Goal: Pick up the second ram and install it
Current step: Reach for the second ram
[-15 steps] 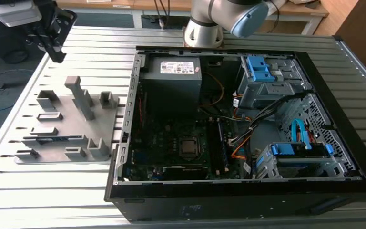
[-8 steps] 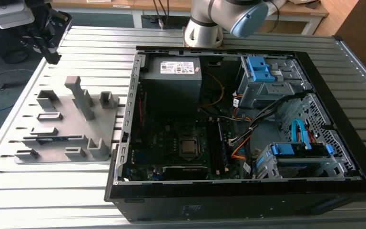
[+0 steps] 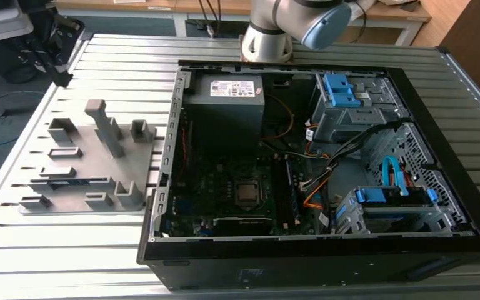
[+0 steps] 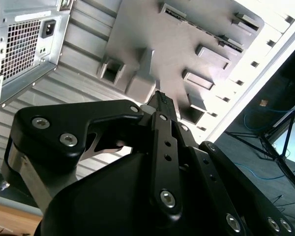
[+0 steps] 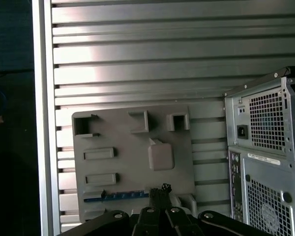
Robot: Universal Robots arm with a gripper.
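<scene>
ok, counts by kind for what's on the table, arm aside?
Open PC case: 1
Grey holder plate: 1
RAM stick lying in that plate: 1
Total: 3

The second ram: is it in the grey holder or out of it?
It is in: in the first wrist view the second ram lies in a slot of the grey holder.

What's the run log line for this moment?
claw: shut, empty, above grey tray | second ram: in tray slot, untouched | computer case: open on table
</scene>
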